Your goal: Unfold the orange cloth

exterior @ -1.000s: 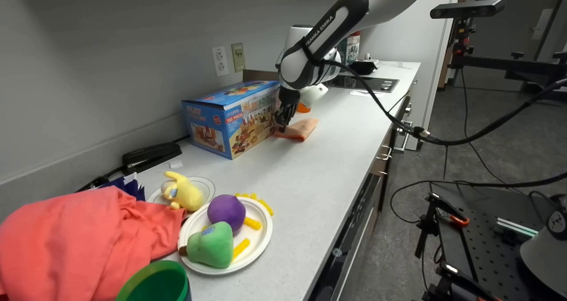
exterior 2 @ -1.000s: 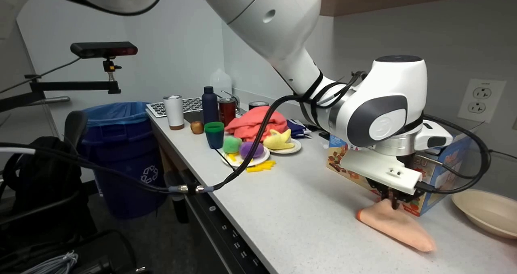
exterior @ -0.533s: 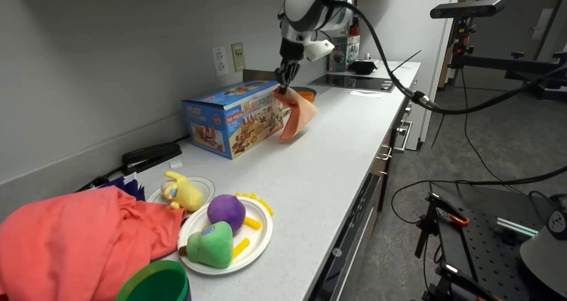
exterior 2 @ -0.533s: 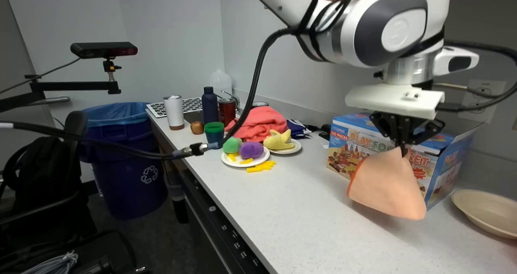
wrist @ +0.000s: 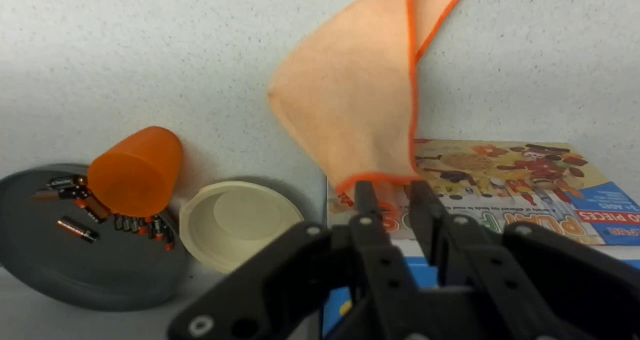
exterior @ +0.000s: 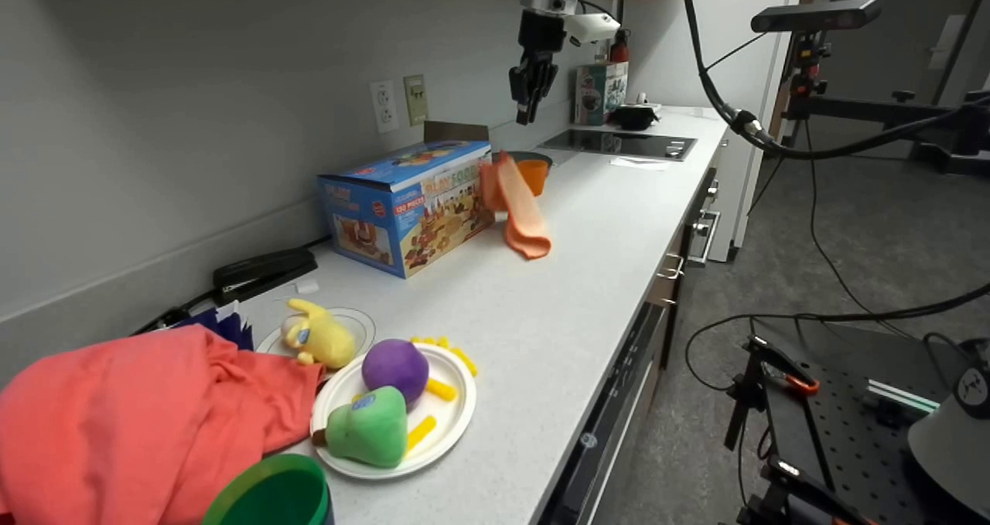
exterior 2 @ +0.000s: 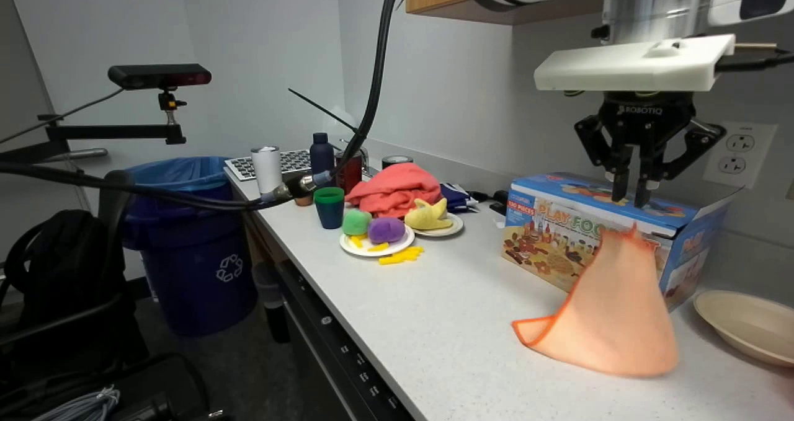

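Observation:
The pale peach-orange cloth (exterior 2: 626,322) with a bright orange hem stands half upright. Its lower part is on the counter and its upper end is up in front of the colourful box; I cannot tell whether it touches the box. It also shows in an exterior view (exterior: 524,214) and the wrist view (wrist: 357,79), where a corner is folded over at its far end. My gripper (exterior 2: 631,196) hangs above the cloth's upper edge, with a small gap between. Its fingers are partly apart with nothing between them, as the wrist view (wrist: 393,186) also shows.
The colourful box (exterior 2: 552,241) stands against the wall, right beside the cloth. An orange cup (wrist: 135,172), a cream bowl (wrist: 240,225) and a dark pan (wrist: 100,275) with batteries are near it. Coral-red fabric (exterior: 139,417) and a plate (exterior: 456,424) of toys lie farther along the counter.
My gripper lifted the cloth from the counter by one end, then let go and rose higher. The cloth has opened out longer and dropped back with its lower part on the counter.

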You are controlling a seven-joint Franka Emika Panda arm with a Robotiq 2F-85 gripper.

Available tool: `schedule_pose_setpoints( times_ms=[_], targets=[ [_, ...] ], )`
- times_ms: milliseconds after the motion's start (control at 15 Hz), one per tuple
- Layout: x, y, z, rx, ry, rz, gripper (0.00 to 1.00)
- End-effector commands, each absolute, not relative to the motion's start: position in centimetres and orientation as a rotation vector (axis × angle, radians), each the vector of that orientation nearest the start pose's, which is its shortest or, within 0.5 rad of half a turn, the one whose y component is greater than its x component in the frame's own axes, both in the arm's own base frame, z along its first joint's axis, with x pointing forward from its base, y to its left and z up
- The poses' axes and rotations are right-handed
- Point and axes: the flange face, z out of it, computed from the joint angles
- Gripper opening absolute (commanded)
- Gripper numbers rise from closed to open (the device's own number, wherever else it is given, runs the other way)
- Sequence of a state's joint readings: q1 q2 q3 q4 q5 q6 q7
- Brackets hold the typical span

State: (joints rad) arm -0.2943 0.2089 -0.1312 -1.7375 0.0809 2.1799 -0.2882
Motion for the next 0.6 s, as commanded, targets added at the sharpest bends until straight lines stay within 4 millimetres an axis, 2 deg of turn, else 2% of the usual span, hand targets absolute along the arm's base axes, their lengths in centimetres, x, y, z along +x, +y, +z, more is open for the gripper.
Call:
schedule_pose_setpoints(
  times_ms=[0, 333, 400, 533],
  targets=[
    [57.5, -26.1, 47.8, -3.169, 0.260, -0.302, 0.57],
    [57.5, -25.8, 46.6, -3.151, 0.246, -0.305, 0.95],
    [57.8, -25.8, 46.0, -3.142, 0.261, -0.317, 0.99],
    [58.5, -26.0, 44.2, -3.140, 0.288, -0.358, 1.00]
  ],
)
